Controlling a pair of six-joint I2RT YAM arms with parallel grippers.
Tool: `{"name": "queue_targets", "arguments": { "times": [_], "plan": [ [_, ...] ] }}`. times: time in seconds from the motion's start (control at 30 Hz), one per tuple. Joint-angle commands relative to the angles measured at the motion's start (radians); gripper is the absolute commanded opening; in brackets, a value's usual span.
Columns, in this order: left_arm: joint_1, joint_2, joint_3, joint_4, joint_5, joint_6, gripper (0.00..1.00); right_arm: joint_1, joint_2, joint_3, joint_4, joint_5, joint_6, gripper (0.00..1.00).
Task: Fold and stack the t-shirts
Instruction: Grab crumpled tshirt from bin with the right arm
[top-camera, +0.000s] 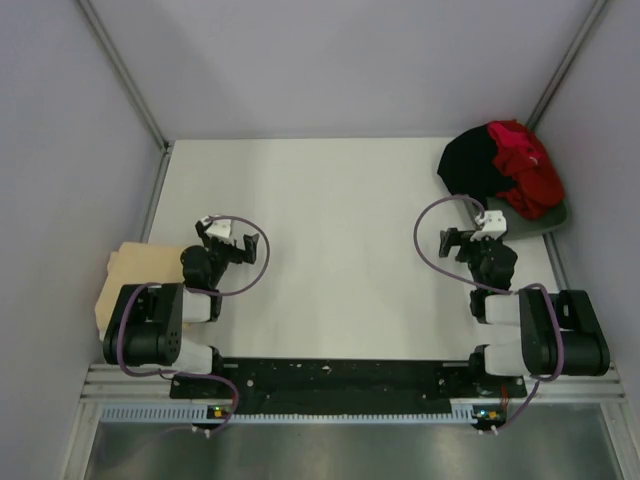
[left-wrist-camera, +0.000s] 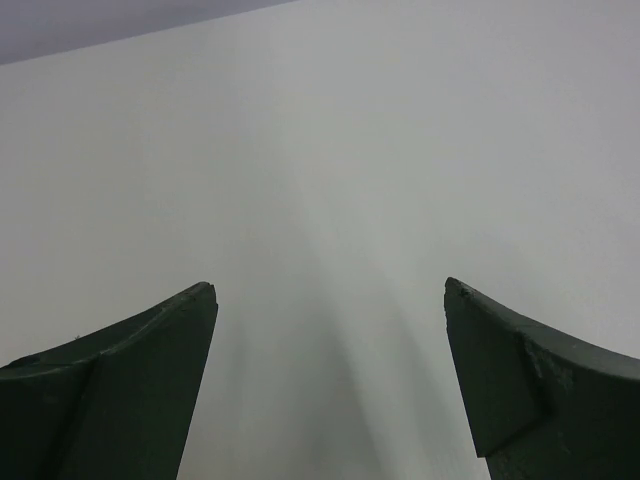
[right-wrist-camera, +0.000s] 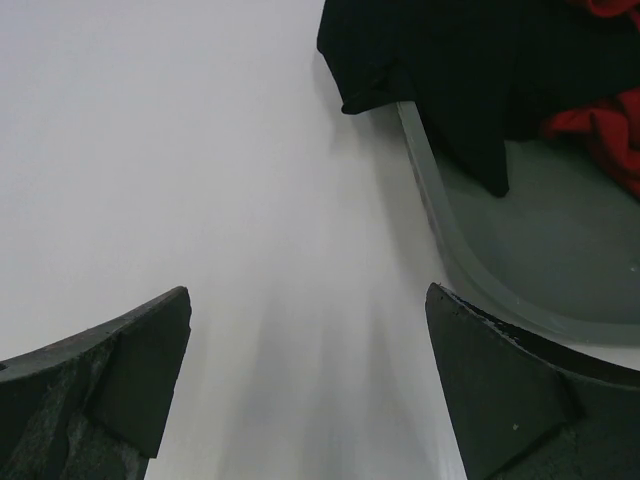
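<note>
T-shirts (top-camera: 480, 165): one black, two red, heaped in one tray (top-camera: 553, 219).

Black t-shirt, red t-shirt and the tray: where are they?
black t-shirt (top-camera: 468, 165), top view, middle of the dark cloth.
red t-shirt (top-camera: 528, 170), top view, crumpled red cloth.
tray (right-wrist-camera: 540, 250), right wrist view, bare grey floor.

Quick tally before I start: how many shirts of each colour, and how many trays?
Black shirt: 1
Red shirts: 2, two shades heaped together
Beige shirt: 1
Tray: 1
Total: 5
</note>
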Motion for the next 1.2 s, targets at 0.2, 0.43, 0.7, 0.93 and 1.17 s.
{"name": "queue_targets", "arguments": {
  "times": [0.2,0.43,0.7,0.93,1.17],
  "plan": [
    [0.005,-0.015,0.024,0.038,0.010,0.000,0.99,-0.013,-0.310,0.151,-0.329,-0.107,0.061,0.99],
    [0.000,-0.119,0.222,-0.418,0.063,0.026,0.99,-0.013,-0.400,0.484,-0.704,-0.192,0.205,0.99],
    [-0.066,-0.083,0.638,-1.042,0.194,0.057,0.98,-0.025,-0.113,0.991,-1.243,0.211,0.188,0.90],
    [-0.074,-0.096,0.777,-1.246,0.158,0.086,0.96,-0.129,0.198,1.243,-1.262,0.280,0.211,0.79],
    [-0.075,-0.070,0.810,-1.312,0.161,0.101,0.96,-0.243,0.519,1.536,-1.377,0.155,0.283,0.67]
  ]
}}
